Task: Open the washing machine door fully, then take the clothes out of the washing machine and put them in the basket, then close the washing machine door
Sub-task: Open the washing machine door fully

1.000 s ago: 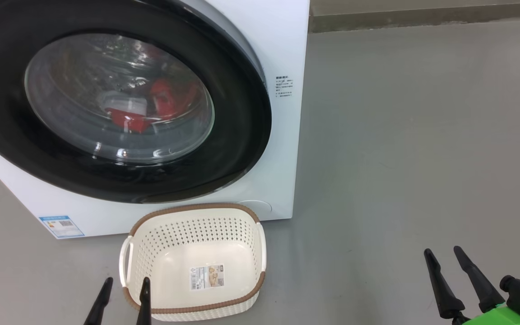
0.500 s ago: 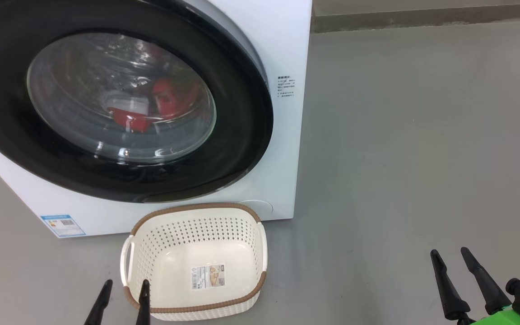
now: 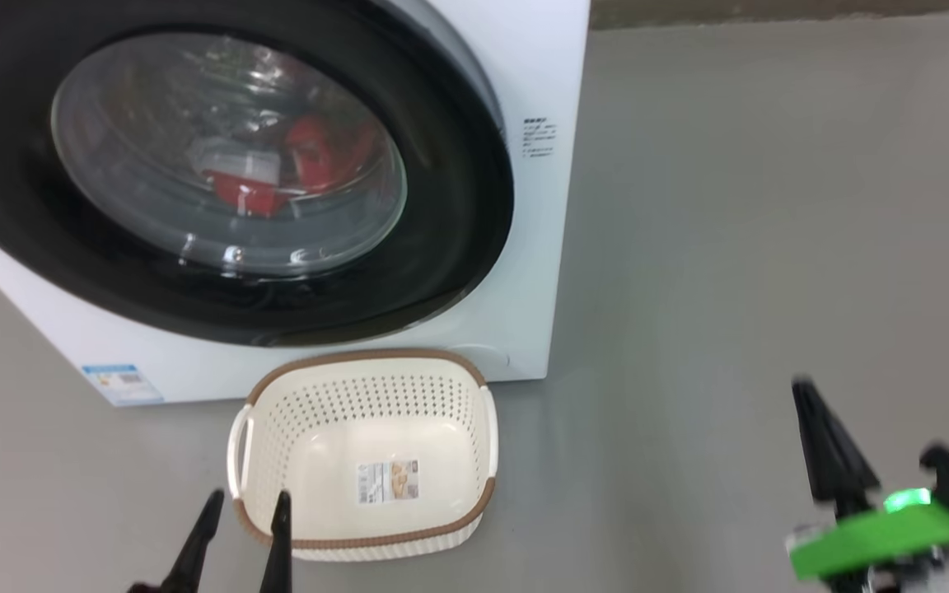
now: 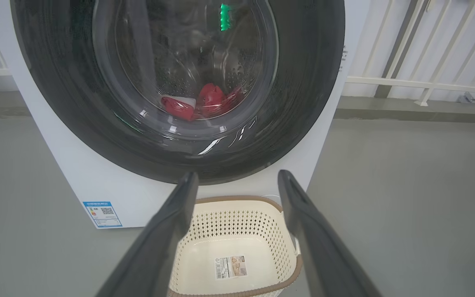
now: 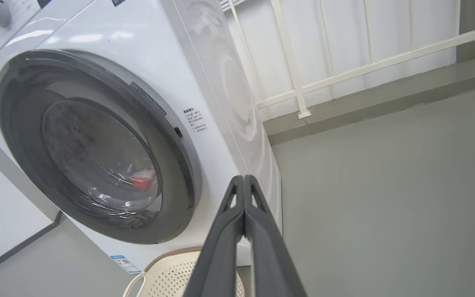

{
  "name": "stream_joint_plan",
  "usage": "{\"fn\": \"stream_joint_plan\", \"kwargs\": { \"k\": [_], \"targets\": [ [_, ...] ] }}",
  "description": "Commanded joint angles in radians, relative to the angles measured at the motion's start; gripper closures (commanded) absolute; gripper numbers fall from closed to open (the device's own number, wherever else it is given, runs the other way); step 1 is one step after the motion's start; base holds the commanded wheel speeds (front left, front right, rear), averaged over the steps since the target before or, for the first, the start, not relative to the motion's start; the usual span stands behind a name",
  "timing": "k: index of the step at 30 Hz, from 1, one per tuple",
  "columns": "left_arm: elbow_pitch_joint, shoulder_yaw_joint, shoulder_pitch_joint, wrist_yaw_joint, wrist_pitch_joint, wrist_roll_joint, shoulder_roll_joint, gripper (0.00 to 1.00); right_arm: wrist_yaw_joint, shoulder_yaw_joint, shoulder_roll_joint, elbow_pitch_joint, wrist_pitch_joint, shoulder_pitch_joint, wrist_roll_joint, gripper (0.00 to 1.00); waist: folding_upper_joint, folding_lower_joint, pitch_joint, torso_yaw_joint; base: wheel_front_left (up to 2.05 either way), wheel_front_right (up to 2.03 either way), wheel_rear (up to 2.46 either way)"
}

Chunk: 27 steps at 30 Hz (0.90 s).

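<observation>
Gleaming round door (image 3: 223, 165) above perforated basket (image 3: 318, 412)

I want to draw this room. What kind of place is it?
Probably a laundry corner: a white front-loading washing machine stands on a grey floor, a cream basket before it, white railing behind.

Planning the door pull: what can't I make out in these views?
washing machine door: left edge cut off, head view.
clothes: number unclear through curved, glaring glass, head and left wrist views.
right gripper: motion-blurred, head view.
print on the washing machine: too small.
</observation>
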Motion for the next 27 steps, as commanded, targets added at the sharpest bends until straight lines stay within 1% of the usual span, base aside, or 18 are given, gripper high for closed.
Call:
{"fn": "stream_joint_plan", "kwargs": {
  "k": [1, 6, 12, 14, 15, 16, 17, 18, 21, 24, 27],
  "targets": [
    [-0.027, 0.024, -0.053, 0.003, -0.012, -0.015, 0.005, 0.00, -0.001, 0.033, -0.015, -0.033, -0.012, -0.076, 0.026, 1.00, 0.0000, 0.0000, 0.024, 0.022, 0.00, 0.00, 0.00],
    [-0.030, -0.001, -0.084, 0.007, -0.012, -0.029, 0.005, 0.00, -0.001, 0.079, -0.025, -0.036, -0.012, -0.218, 0.114, 1.00, 0.0000, 0.0000, 0.070, 0.061, 0.00, 0.00, 0.00],
    [-0.033, -0.029, -0.138, 0.019, -0.012, -0.054, 0.005, 0.00, -0.001, 0.148, -0.069, -0.021, -0.012, -0.412, 0.189, 1.00, 0.0000, 0.0000, 0.152, 0.113, 0.00, 0.00, 0.00],
    [-0.032, -0.041, -0.161, 0.023, -0.012, -0.066, 0.005, 0.00, -0.001, 0.180, -0.081, -0.010, -0.012, -0.472, 0.235, 1.00, 0.0000, 0.0000, 0.182, 0.129, 0.00, 0.00, 0.00],
    [-0.032, -0.053, -0.185, 0.028, -0.012, -0.079, 0.005, 0.00, -0.001, 0.221, -0.101, 0.005, -0.012, -0.529, 0.290, 1.00, 0.0000, 0.0000, 0.210, 0.146, 0.00, 0.00, 0.00],
    [-0.032, -0.053, -0.185, 0.028, -0.012, -0.079, 0.005, 0.00, -0.001, 0.221, -0.101, 0.005, -0.012, -0.529, 0.290, 1.00, 0.0000, 0.0000, 0.210, 0.146, 0.00, 0.00, 0.00],
    [-0.034, -0.067, -0.205, 0.033, -0.012, -0.093, 0.005, 0.00, -0.001, 0.273, -0.124, 0.015, -0.007, -0.584, 0.361, 1.00, 0.0000, 0.0000, 0.238, 0.162, 0.00, 0.00, 0.00],
    [-0.034, -0.067, -0.205, 0.033, -0.012, -0.093, 0.005, 0.00, -0.001, 0.273, -0.124, 0.015, -0.007, -0.584, 0.361, 1.00, 0.0000, 0.0000, 0.238, 0.162, 0.00, 0.00, 0.00],
    [-0.033, -0.083, -0.229, 0.039, -0.012, -0.110, 0.005, 0.00, -0.001, 0.339, -0.159, 0.016, 0.033, -0.662, 0.492, 1.00, 0.0000, 0.0000, 0.274, 0.180, 0.00, 0.00, 0.00],
    [-0.032, -0.096, -0.248, 0.042, -0.012, -0.123, 0.005, 0.00, -0.001, 0.373, -0.197, -0.002, 0.095, -0.732, 0.633, 1.00, 0.0000, 0.0000, 0.306, 0.195, 0.00, 0.00, 0.00],
    [-0.032, -0.104, -0.265, 0.045, -0.012, -0.132, 0.005, 0.00, -0.001, 0.382, -0.237, -0.017, 0.164, -0.792, 0.758, 1.00, 0.0000, 0.0000, 0.335, 0.207, 0.00, 0.00, 0.00]
  ]
}}
